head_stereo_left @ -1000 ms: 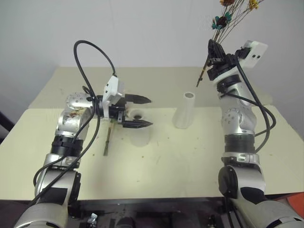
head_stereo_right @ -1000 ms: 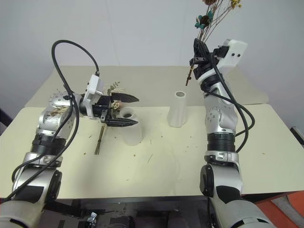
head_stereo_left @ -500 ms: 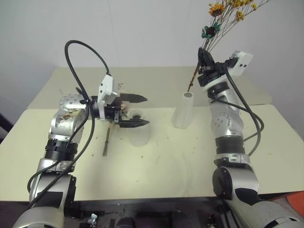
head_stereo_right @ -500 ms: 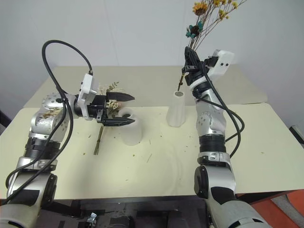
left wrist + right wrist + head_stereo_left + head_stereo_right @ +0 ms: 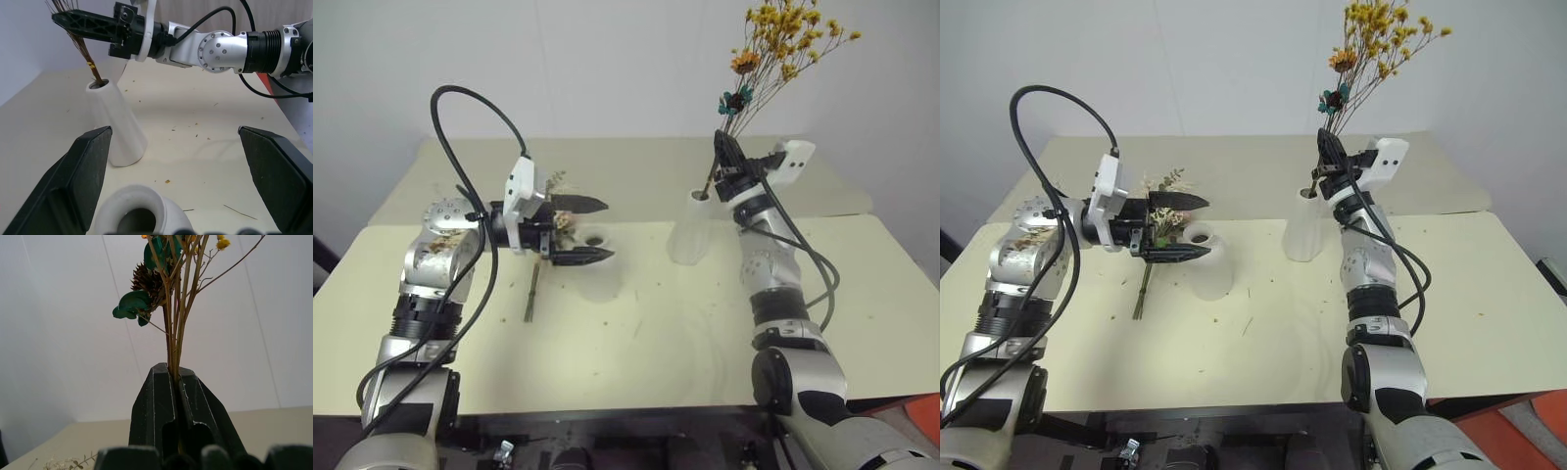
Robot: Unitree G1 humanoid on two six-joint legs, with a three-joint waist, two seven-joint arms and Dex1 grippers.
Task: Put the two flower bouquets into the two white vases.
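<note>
Matte white tall vase, chalky rough squat vase, dry brittle yellow spray, smooth matte cream table

Yellow spray stems enter tall vase; rose bouquet lies beside squat vase.

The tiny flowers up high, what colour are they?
Yellow-orange, on thin brown stems; the tiny flowers show best in the right eye view.

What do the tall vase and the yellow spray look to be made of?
Tall vase: probably ceramic or plaster, judging by its matte, chalky white surface with no glare. Yellow spray: looks like real dried flowers, with thin woody brown stems and tiny stiff yellow-orange heads; it could be artificial.
</note>
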